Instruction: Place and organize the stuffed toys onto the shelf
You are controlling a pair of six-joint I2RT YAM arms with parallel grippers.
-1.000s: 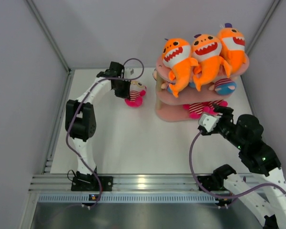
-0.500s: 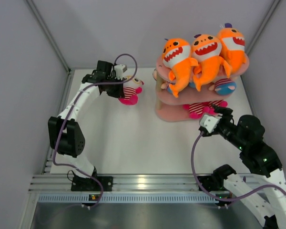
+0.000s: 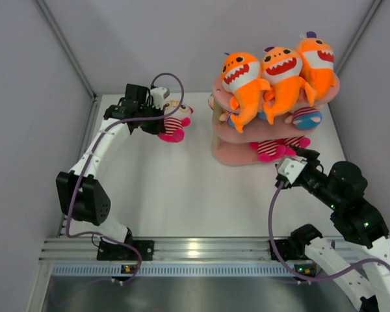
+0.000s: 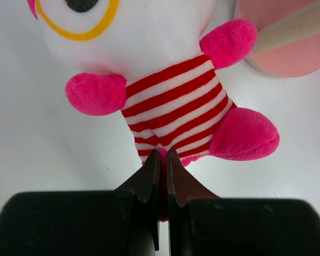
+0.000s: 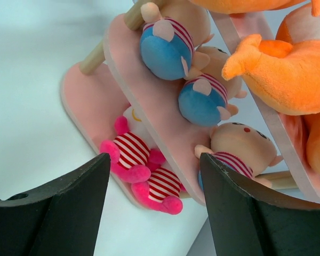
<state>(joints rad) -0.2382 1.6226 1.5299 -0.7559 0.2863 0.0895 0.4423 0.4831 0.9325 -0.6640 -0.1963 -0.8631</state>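
1. The left wrist view is cutting the striped doll [image 4: 170, 101] off at the top edge, so only a yellow ring and a dark patch of its face are showing.
2. The left gripper [image 4: 161, 154] is pinching the doll's lower end with its jaws almost together. Whether they are clamping a leg or just cloth cannot be told, because the black fingers [image 4: 149, 178] are covering that spot.
3. From above, the left gripper [image 3: 157, 123] is reaching over the far left of the white table [image 3: 182, 188]. Its wrist and a purple cable [image 3: 169, 81] are hiding the fingertips there.
4. The striped doll [image 3: 174, 122] is held near the left end of the shelf [image 3: 231, 156], not on it. It is hanging above the table.
5. Three sharks [image 3: 283, 71] are crowding the shelf's top board and hiding most of it.
6. The right gripper [image 5: 153, 160] is standing wide open, gripping nothing and facing the shelf [image 5: 88, 101].
7. The right wrist view is showing two blue dolls [image 5: 162, 53] on the middle board, with a beige-headed doll [image 5: 240, 149] partly hidden behind the gripper's finger.
8. Two pink striped dolls [image 5: 130, 152] are lying on the bottom board.
9. Orange shark bodies [image 5: 288, 74] are running off the frame's top and right.
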